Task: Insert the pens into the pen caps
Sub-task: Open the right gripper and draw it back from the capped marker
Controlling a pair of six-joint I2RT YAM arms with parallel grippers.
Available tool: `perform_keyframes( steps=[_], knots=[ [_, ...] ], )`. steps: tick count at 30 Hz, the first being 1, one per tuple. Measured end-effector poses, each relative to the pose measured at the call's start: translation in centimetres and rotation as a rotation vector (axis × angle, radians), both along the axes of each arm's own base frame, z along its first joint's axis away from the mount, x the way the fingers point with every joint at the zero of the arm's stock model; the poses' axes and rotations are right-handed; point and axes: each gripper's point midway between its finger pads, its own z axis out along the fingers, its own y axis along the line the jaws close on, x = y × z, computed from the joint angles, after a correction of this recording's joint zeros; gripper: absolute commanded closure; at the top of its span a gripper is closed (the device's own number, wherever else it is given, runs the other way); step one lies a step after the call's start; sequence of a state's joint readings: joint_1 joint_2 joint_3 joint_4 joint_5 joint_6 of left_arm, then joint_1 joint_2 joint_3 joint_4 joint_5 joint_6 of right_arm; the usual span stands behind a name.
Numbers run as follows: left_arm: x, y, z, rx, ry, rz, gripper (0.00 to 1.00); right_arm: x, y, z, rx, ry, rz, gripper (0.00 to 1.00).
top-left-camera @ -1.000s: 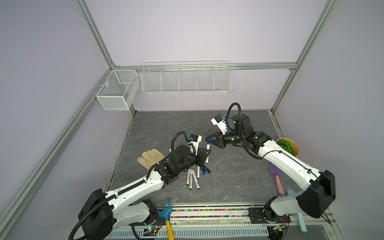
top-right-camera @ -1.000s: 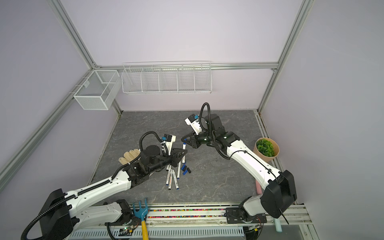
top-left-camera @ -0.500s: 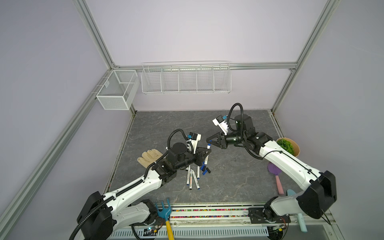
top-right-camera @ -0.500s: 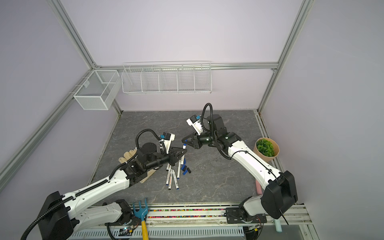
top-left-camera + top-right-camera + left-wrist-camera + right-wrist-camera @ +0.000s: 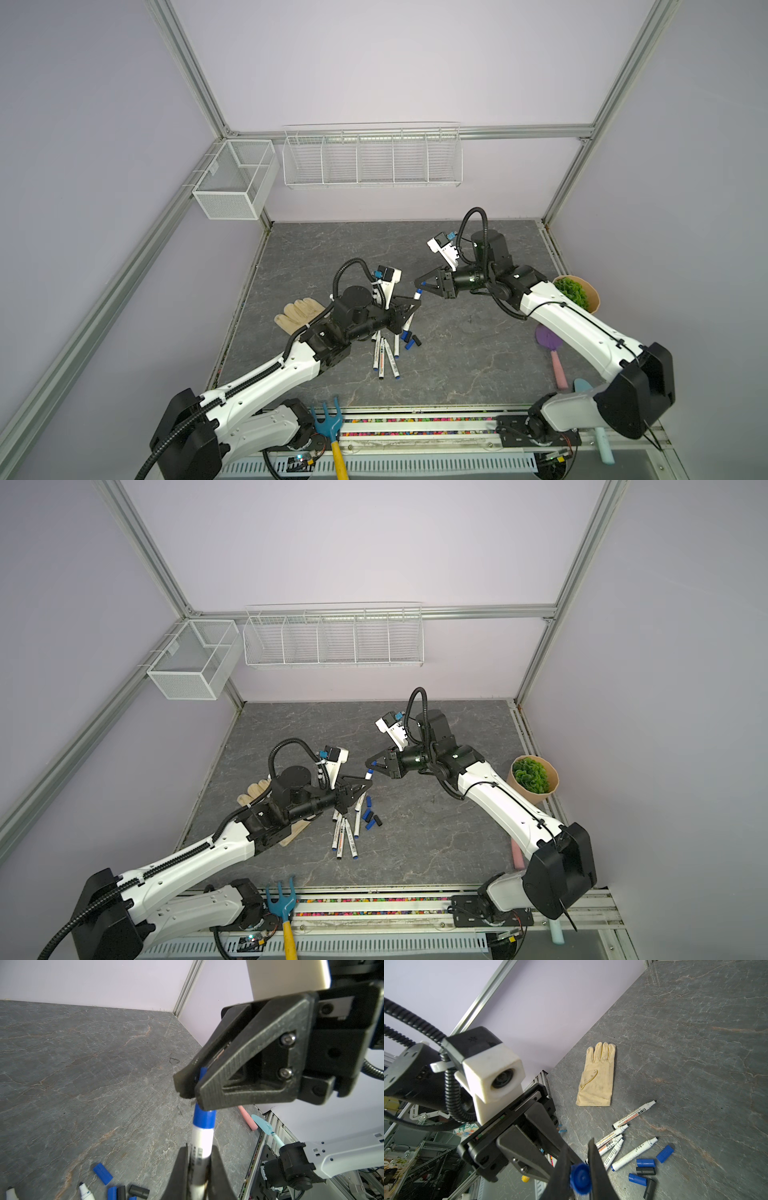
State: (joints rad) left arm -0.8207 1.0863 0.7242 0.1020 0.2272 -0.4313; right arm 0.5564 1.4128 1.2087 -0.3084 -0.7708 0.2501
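In both top views the left gripper (image 5: 411, 309) was seen clenched on the held pen (image 5: 416, 296), which was raised above the middle of the tabletop (image 5: 478, 365). The right gripper (image 5: 420, 286) was closed tip to tip against it (what it gripped was too small to be told there).

In the left wrist view the white barrel was grasped between the left jaws. A blue cap (image 5: 203, 1119) was sitting over its tip, and the cap's far end was pinched by the right jaws. Whether the cap was pushed fully home could not be told.

In the right wrist view the cap's closed end was seen between the right fingers (image 5: 598, 1172). Five loose pens (image 5: 634, 1154) and five loose caps (image 5: 645, 1163) were lying together between the tabletop's middle and its front edge, with a glove (image 5: 598, 1078) toward the left edge.

Some risks were judged. If the two axes were not in line, the cap could be jammed or twisted out of its short pinch. Under a hard push, the smooth barrel could slide back through the left jaws. A cap released half-seated could drop.
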Motion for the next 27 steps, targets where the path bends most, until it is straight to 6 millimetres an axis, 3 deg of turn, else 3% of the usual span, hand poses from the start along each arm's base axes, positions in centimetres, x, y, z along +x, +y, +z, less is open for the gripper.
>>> perform_keyframes(
  steps=[9, 18, 20, 22, 25, 27],
  knots=[
    [0.2, 0.2, -0.7, 0.036, 0.030, 0.016, 1.00, -0.1, 0.9, -0.4, -0.049, -0.058, 0.013, 0.87],
    [0.7, 0.0, -0.6, 0.028, 0.029, 0.032, 1.00, 0.8, 0.2, -0.6, 0.007, 0.025, -0.018, 0.83],
    [0.7, 0.0, -0.3, 0.015, 0.027, 0.034, 1.00, 1.0, 0.0, -0.4, 0.021, 0.043, -0.023, 0.78],
    [1.4, 0.4, 0.0, -0.001, 0.031, 0.084, 1.00, 1.0, -0.2, -0.4, 0.027, 0.061, -0.026, 0.64],
    [5.9, 4.1, 0.9, -0.045, 0.016, 0.329, 1.00, -0.6, -0.4, -1.0, 0.028, 0.173, 0.015, 0.46],
    [7.5, 5.8, 1.1, -0.069, 0.018, 0.431, 1.00, -0.9, -0.5, -0.7, 0.043, 0.211, 0.020, 0.40]
  ],
)
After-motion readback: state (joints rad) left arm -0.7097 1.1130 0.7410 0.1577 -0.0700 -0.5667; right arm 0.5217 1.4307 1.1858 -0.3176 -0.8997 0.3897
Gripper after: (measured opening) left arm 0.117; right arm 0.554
